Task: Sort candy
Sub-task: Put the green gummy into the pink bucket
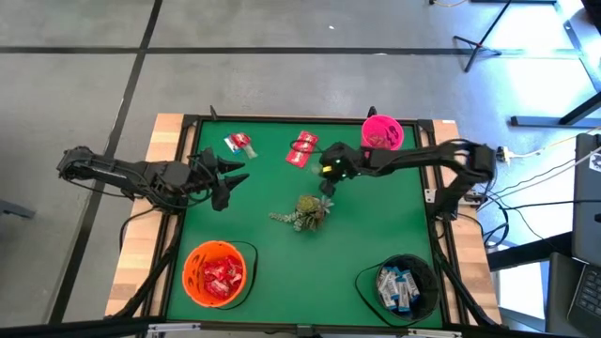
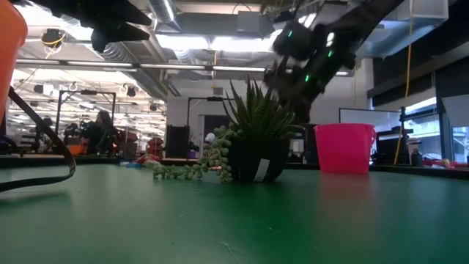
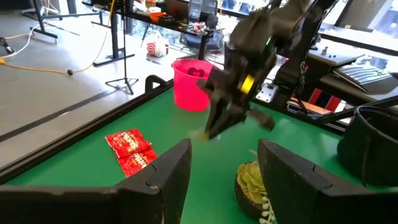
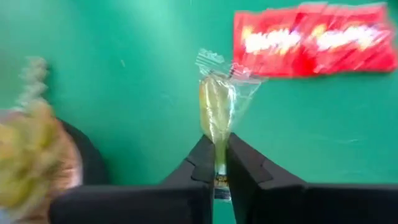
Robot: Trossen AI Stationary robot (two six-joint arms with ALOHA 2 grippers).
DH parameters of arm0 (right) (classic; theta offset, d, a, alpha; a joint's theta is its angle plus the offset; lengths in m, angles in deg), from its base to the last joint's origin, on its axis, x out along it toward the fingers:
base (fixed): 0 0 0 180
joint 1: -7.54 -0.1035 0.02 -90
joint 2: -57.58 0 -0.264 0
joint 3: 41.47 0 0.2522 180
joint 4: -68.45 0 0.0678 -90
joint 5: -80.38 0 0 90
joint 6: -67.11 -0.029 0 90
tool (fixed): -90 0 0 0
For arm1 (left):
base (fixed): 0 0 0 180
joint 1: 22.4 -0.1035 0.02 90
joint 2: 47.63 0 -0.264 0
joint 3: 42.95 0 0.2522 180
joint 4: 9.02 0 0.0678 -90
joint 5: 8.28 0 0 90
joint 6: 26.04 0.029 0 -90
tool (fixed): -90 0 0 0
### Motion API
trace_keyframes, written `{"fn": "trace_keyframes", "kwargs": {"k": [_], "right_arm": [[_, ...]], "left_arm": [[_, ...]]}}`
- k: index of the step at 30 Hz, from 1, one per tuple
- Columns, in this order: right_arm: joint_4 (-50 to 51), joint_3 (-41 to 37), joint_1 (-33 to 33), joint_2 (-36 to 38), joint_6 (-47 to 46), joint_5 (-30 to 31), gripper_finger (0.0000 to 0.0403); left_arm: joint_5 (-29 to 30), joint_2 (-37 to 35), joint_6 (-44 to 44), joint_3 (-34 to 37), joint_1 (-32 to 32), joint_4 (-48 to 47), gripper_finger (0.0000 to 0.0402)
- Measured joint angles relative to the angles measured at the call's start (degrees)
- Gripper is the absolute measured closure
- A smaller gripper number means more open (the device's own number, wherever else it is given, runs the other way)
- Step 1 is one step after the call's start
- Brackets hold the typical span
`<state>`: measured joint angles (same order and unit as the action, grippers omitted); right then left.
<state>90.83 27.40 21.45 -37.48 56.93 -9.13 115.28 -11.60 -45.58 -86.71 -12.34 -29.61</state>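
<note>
My right gripper (image 4: 216,163) hovers over the green mat between the red packets (image 1: 302,148) and the potted plant (image 1: 305,211). It is shut on a small yellowish candy in clear wrap (image 4: 216,106). The two red packets (image 4: 311,36) lie flat on the mat just beyond it. Another red-and-white packet (image 1: 240,144) lies nearer the far left corner. My left gripper (image 3: 224,171) waits open above the mat's left side (image 1: 225,178), pointing toward the right arm (image 3: 242,81). My right gripper pinches the clear-wrapped candy by its near wrapper end (image 4: 218,142) between the two fingertips (image 4: 202,158). The candy's body and far twisted end (image 4: 211,61) stick out past the tips. The fingers slant downward and the candy is lifted clear of the mat.
A pink cup (image 1: 382,132) stands at the far right corner. At the near edge, an orange bowl (image 1: 192,272) holds red packets and a black bowl (image 1: 424,293) holds white-and-blue packets. The plant (image 2: 253,143) trails a sprig toward the left.
</note>
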Motion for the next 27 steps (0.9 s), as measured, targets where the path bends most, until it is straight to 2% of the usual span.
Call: {"fn": "trace_keyframes", "kwargs": {"k": [4,12,17,24,27], "right_arm": [[4.2,0.0,0.0,9.1,0.6,3.2,0.0362],[11.8,0.1,0.1,25.9,4.2,13.2,0.0371],[19.5,0.1,1.2,30.8,4.4,19.4,0.0372],[22.4,-3.6,7.3,33.7,2.7,19.2,0.0372],[23.4,-5.9,11.8,35.1,2.7,18.6,0.0372]], "left_arm": [[0.0,0.0,0.0,0.0,0.0,0.0,0.0223],[0.4,0.0,0.1,0.0,0.0,-0.2,0.0223],[0.4,0.6,0.1,0.0,0.0,-0.2,0.0223],[0.4,2.9,-1.4,-0.1,0.0,0.0,0.0223],[-0.2,4.1,-2.8,-0.1,0.0,-0.1,0.0223]]}}
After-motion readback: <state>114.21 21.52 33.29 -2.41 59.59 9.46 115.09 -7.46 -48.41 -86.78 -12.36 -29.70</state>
